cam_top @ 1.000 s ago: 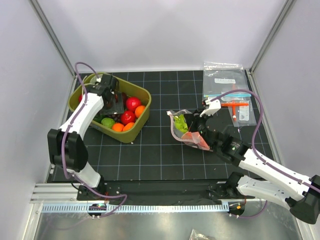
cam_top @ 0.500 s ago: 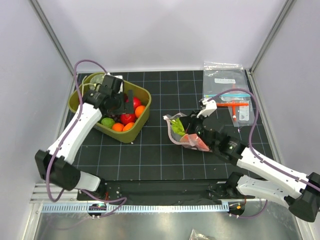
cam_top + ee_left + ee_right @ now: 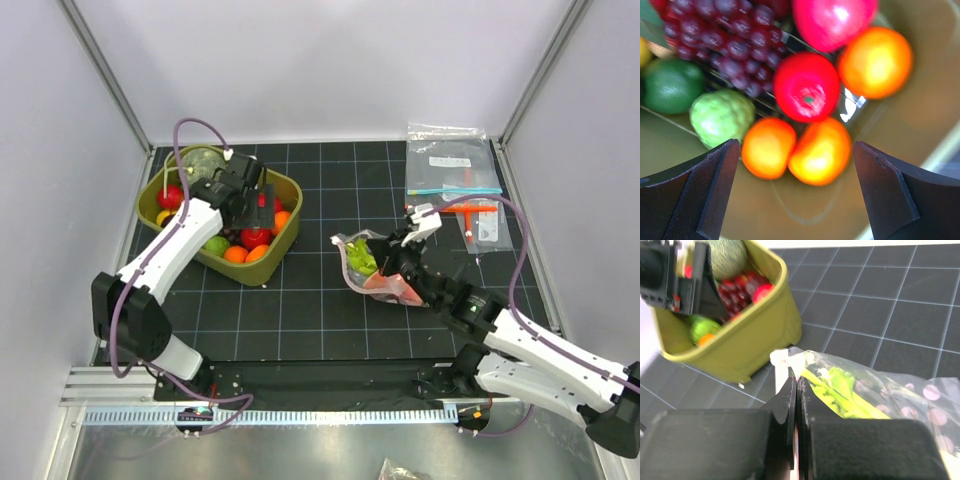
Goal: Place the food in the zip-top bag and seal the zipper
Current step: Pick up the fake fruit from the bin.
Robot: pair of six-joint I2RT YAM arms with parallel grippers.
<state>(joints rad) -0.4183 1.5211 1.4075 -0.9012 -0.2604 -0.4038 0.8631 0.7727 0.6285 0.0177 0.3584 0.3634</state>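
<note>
The left gripper point(image 3: 252, 196) hangs over the bin point(image 3: 288, 236) on the far left, its jaws spread wide around nothing. Under it lie a tomato point(image 3: 806, 87), oranges point(image 3: 768, 148) and grapes point(image 3: 730, 45), with the bin's olive wall close on the right.

The right gripper point(image 3: 793, 382) is pinched tight on the bag's point(image 3: 378, 274) top edge and holds it up off the mat point(image 3: 310, 300) at mid-table. Green food point(image 3: 837, 390) is already inside. A strip of bare mat separates bag from bin – flat bags point(image 3: 450, 165) lie far right, well apart.
</note>
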